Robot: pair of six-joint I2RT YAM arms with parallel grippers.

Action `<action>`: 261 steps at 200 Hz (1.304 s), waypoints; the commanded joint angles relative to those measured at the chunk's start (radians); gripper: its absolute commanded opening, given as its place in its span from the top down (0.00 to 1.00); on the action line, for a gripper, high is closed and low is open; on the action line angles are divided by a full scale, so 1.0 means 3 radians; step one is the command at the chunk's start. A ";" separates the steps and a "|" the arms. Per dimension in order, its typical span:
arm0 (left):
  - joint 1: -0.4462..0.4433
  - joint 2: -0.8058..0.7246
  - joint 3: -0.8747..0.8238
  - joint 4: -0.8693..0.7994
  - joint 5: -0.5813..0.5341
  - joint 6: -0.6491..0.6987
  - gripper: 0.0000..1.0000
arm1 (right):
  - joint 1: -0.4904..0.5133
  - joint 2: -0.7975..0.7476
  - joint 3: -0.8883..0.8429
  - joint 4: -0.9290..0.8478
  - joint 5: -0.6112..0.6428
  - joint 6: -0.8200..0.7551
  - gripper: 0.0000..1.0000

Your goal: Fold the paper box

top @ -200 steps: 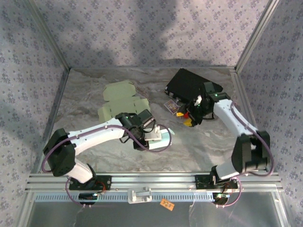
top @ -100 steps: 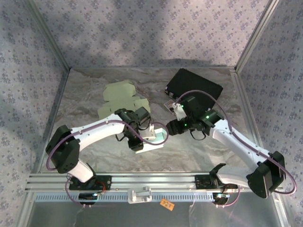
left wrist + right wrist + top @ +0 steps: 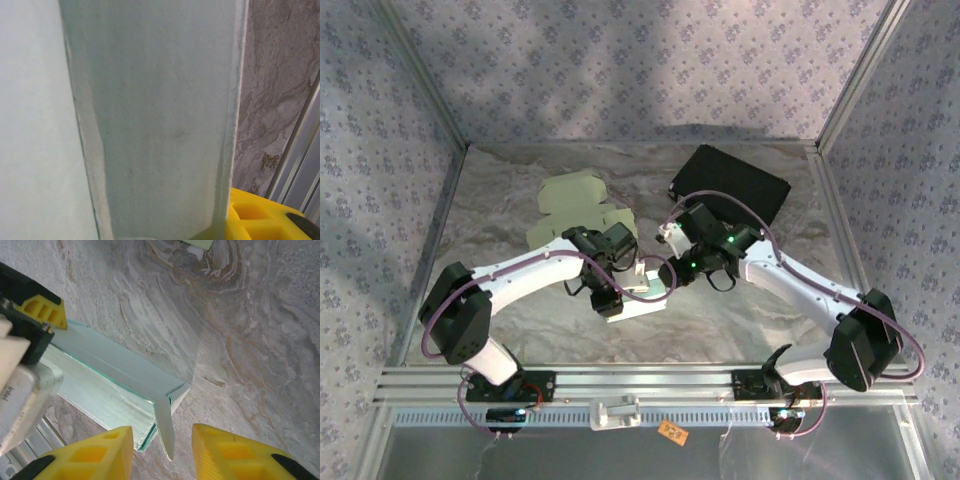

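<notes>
The pale green paper box (image 3: 648, 286) is partly folded and sits near the table's middle. My left gripper (image 3: 610, 292) is shut on its left side. In the left wrist view a box panel (image 3: 160, 110) stands close against the camera, with one yellow finger (image 3: 255, 220) beside it. My right gripper (image 3: 162, 455) is open at the box's right end (image 3: 115, 375). Its two yellow fingers straddle a loose flap (image 3: 165, 427), with a gap on each side. From above, the right gripper (image 3: 672, 272) meets the box from the right.
Flat unfolded paper blanks (image 3: 575, 215) lie behind the left arm. A black tray (image 3: 730, 185) sits at the back right. Patterned walls and metal posts enclose the marble table (image 3: 770, 330), and an aluminium rail (image 3: 640, 382) runs along the near edge.
My right arm has swung from the black tray down and left to the box, and its jaws have narrowed around the flap. The left gripper has held the box nearly still.
</notes>
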 commanded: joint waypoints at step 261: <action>0.0229 0.0083 0.0119 0.0155 0.0223 -0.0267 0.60 | 0.0177 0.0081 -0.0164 0.0407 0.0451 0.1037 1.00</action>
